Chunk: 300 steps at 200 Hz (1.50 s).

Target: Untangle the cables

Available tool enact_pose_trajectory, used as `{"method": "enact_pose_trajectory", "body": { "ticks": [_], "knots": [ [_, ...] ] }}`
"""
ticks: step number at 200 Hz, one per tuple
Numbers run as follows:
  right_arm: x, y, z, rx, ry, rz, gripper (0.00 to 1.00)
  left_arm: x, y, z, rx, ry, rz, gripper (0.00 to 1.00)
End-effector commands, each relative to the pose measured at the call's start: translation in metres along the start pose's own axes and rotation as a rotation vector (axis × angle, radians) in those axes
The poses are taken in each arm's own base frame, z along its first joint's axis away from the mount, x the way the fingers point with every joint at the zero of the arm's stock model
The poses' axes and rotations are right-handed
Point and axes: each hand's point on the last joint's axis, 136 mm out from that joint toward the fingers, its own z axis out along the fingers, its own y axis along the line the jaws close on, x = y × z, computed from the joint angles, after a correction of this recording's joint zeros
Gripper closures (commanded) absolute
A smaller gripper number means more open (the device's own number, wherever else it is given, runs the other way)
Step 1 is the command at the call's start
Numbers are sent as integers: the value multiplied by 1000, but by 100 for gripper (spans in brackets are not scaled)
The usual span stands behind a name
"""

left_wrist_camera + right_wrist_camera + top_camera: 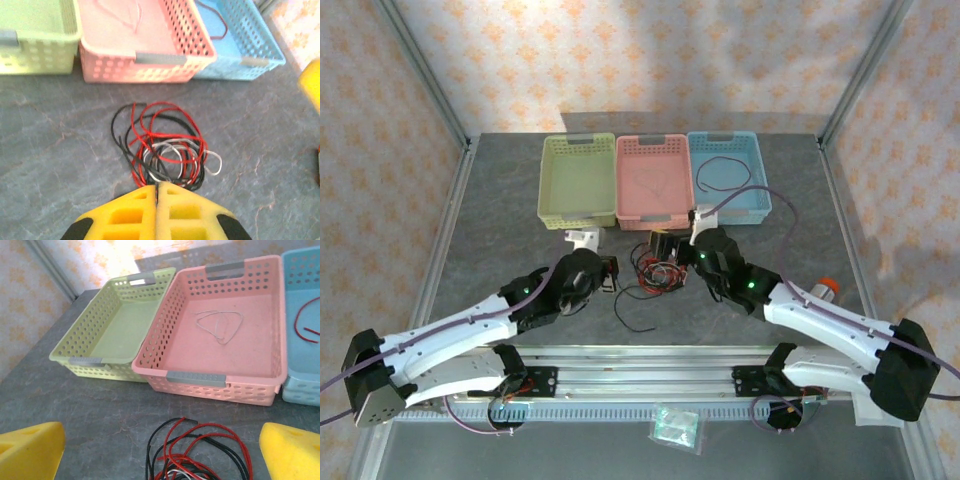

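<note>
Directions follow the overhead view, with twelve o'clock pointing away from the arm bases.

Nearest, at six o'clock on the front rail, lies a small clear plastic bag (pixel 677 425). Beyond it, two white arms reach inward over a grey table (pixel 500 220).

The left gripper (pixel 156 189), coming in from eight o'clock, has its yellow fingers pressed flat together. Their tips hover well above the table, on the nine o'clock side of the cables (pixel 165 145). Strands vanish beneath the tips, and it cannot be told whether one is pinched.

The right gripper (pixel 162 436), coming in from four o'clock, has its yellow fingers spread wide apart and holds nothing. In its wrist view the tangle lies on the table between them.

The cables form a loose heap of black, red and pale loops at the table's centre, between the two grippers and just short of the baskets. The heap's long axis runs nine to three o'clock. One black strand (pixel 632 315) trails out toward seven o'clock.

Farthest, three baskets stand side by side, their long axes running six to twelve:
- The green basket (pixel 552 180) is at eleven o'clock.
- The pink basket (pixel 625 185) is at twelve o'clock and holds a pale loop (pixel 220 324) that narrows toward six o'clock.
- The blue basket (pixel 757 175) is at one o'clock and holds a dark red wire (pixel 720 160) arching from nine to three.
</note>
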Motion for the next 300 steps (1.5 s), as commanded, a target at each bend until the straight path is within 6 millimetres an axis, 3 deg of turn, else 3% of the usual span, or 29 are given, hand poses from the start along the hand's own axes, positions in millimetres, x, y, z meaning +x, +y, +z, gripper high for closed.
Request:
{"method": "enact_pose_trajectory", "body": {
  "ticks": [1, 33, 49, 67, 96, 126, 148, 180, 233, 263, 271, 300],
  "knots": [
    [-7, 27, -4, -140, -9, -147, 4, -35, 3, -13, -54, -82, 30, 100],
    [6, 57, -8, -321, 42, -310, 9, -70, -9, -24, 4, -153, -35, 100],
    [11, 72, -11, -407, 54, -370, 2, -79, -14, -25, 35, -165, -59, 100],
    [10, 82, -11, -458, 44, -412, 0, -86, -16, -26, 42, -182, -66, 100],
    [0, 90, -1, -465, 11, -455, 0, -97, -20, -29, 59, -206, -74, 100],
    [3, 102, 24, -481, 11, -485, 1, -106, -26, -31, 78, -218, -85, 100],
    [3, 113, 38, -509, 24, -491, 11, -110, -27, -30, 72, -222, -83, 100],
    [7, 119, 48, -517, 27, -482, 37, -119, -25, -31, 64, -238, -88, 100],
    [3, 114, 41, -498, 8, -450, 73, -130, -23, -29, 57, -255, -95, 100],
    [-11, 108, 35, -457, -28, -401, 95, -145, -26, -32, 52, -296, -96, 100],
    [-16, 106, 33, -437, -41, -383, 100, -151, -28, -33, 44, -310, -66, 94],
    [-45, 78, 34, -237, -63, -276, 100, -174, -25, -48, -11, -380, -33, 59]
  ]
}}
